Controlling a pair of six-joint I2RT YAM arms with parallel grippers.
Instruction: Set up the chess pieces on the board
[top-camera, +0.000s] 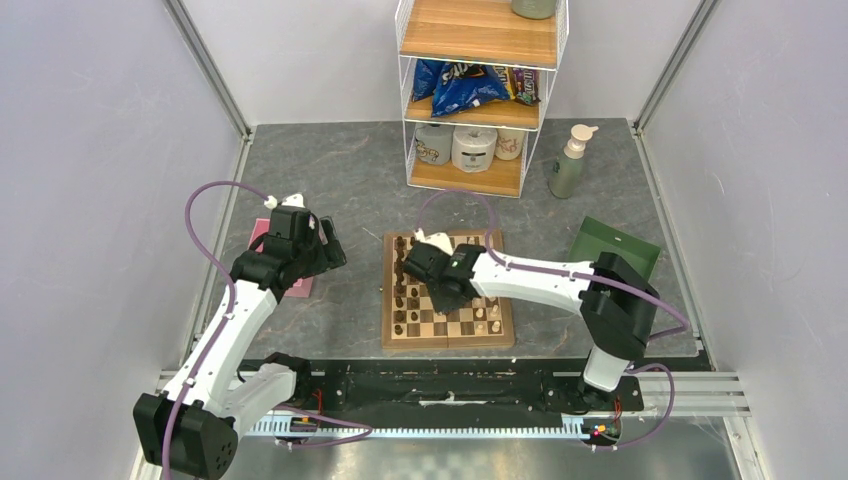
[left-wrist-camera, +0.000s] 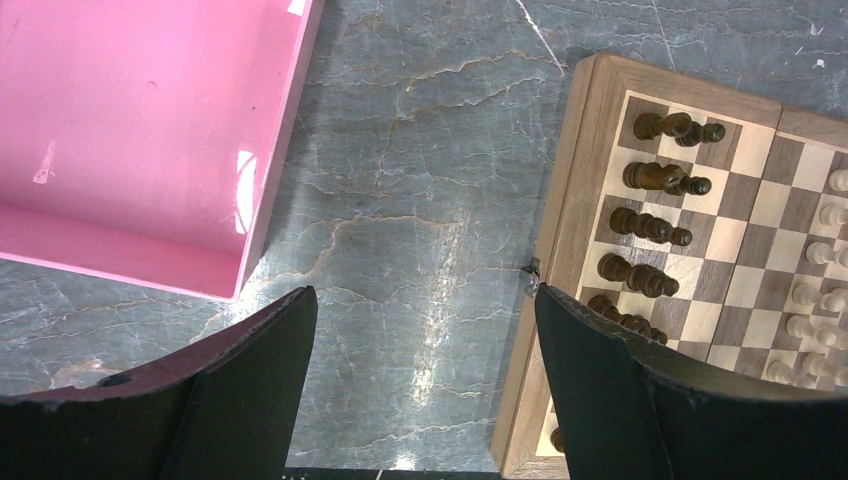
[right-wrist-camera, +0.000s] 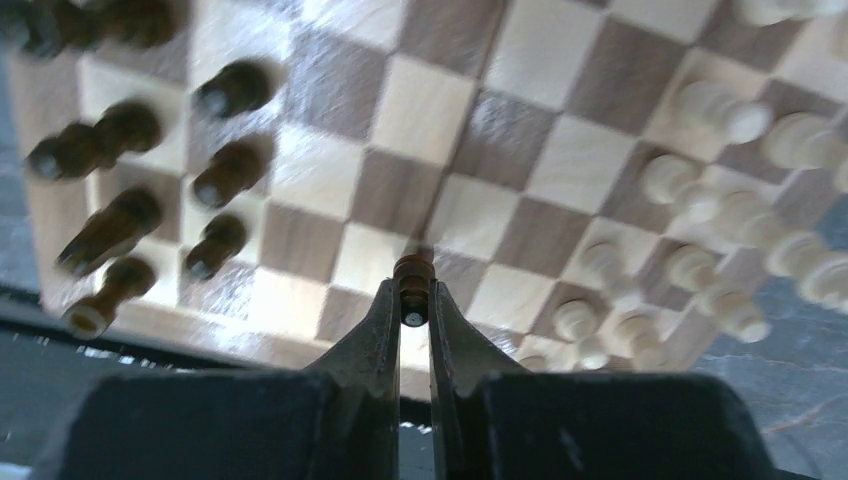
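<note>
Right end effector pinching dark chess piece should lower it upright, centred on a square of the board; left end effector gapes.

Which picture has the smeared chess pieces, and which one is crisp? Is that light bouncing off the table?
Right wrist view: the board and pale pieces are blurred, while the right gripper pinching a dark piece is sharp. Left wrist view: crisp, with white glare on the table and pink tray. Top view: evenly lit.
</note>
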